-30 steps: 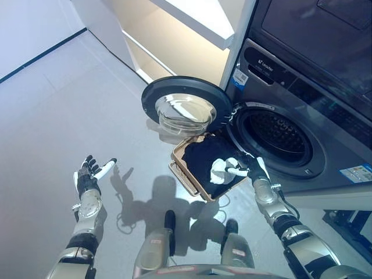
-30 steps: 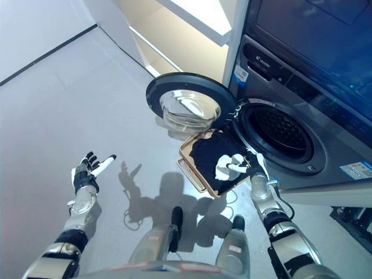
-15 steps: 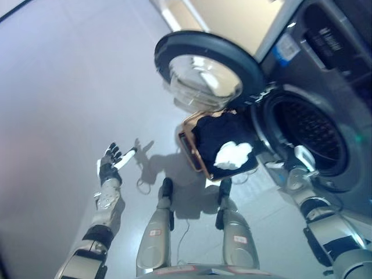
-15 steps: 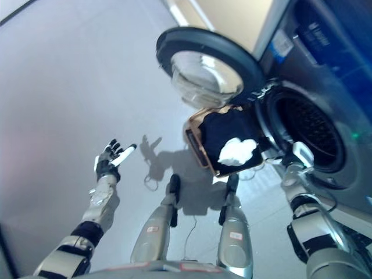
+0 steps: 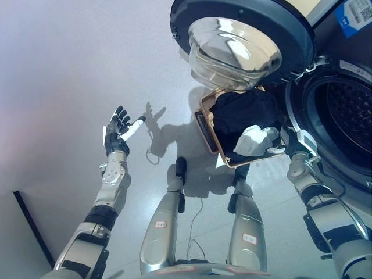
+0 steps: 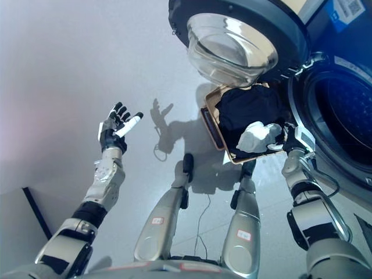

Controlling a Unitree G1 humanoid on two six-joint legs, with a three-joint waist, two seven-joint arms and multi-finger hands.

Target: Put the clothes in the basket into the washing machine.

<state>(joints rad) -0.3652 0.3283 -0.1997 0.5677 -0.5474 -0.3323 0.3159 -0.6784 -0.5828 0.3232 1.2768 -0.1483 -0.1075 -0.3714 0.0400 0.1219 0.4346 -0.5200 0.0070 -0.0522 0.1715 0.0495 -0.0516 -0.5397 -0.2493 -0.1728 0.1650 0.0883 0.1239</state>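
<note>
A tan basket [image 5: 208, 123] stands on the floor just below the washing machine's open round door [image 5: 241, 43]. Black clothes [image 5: 241, 110] fill it, with a white garment [image 5: 257, 139] on top at the near right corner. My right hand [image 5: 295, 143] is at the basket's right edge, right beside the white garment and in front of the dark drum opening [image 5: 343, 113]. Its grip is hidden from view. My left hand [image 5: 120, 129] is raised far to the left over bare floor, open with fingers spread and holding nothing.
The grey washing machine front [image 6: 340, 35] fills the upper right. Its door swings out to the left over the basket's far end. Grey floor [image 5: 70, 70] stretches to the left, with a dark line [image 5: 29, 218] at the lower left.
The camera has swung down and closer, so the whole scene shifted. My right hand, held above the white garment a second ago, now sits beside it at the basket's edge. The left hand stays raised.
</note>
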